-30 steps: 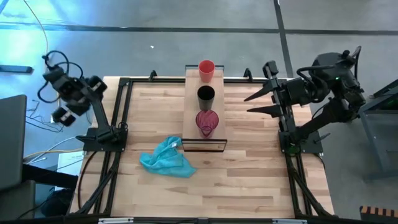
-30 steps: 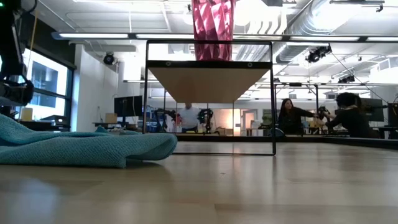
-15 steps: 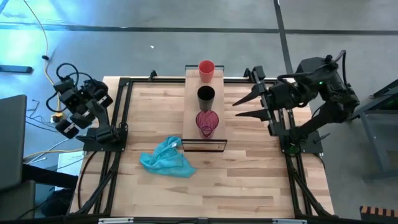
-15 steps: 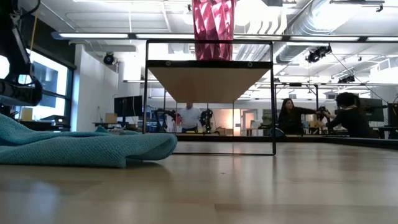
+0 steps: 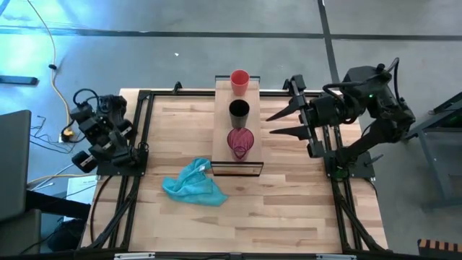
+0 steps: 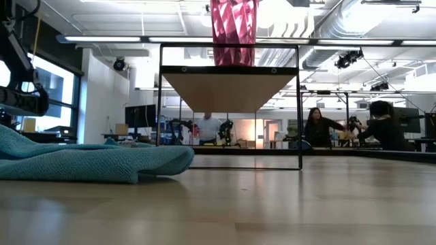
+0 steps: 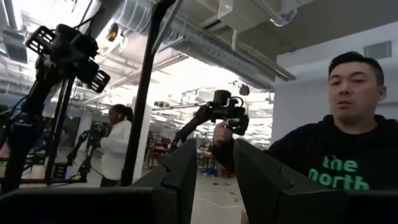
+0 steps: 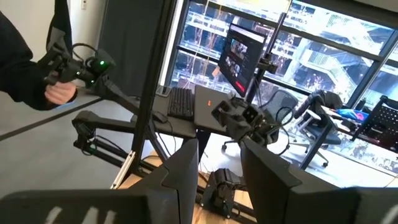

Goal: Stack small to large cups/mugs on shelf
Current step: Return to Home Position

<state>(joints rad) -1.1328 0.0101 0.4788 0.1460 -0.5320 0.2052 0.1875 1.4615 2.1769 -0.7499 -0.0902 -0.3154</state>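
The shelf [image 5: 249, 162], a pale plank with a black frame at its near end, lies on the table. On it stand three cups in a row: orange-red [image 5: 240, 79] at the far end, black [image 5: 239, 110] in the middle, pinkish-red [image 5: 240, 142] nearest. In the low view the pinkish-red cup [image 6: 234, 30] stands on top of the shelf [image 6: 231, 78]. My right gripper [image 5: 270, 125] is open and hovers just right of the shelf, beside the black and pinkish-red cups, fingers pointing toward the table's left. My left gripper [image 7: 214, 146] is open, with its arm [image 5: 101, 133] folded at the table's left edge.
A light blue cloth [image 5: 193, 182] lies crumpled on the table at the shelf's near left corner, also low in the low view [image 6: 88, 160]. Black frame rails [image 5: 141, 123] run along both sides of the table. People show in the room beyond.
My right gripper has moved toward the table's left, closing in on the shelf's right side, still open. My left arm has come down and folded in toward the table's left edge. The cups and the cloth have stayed put.
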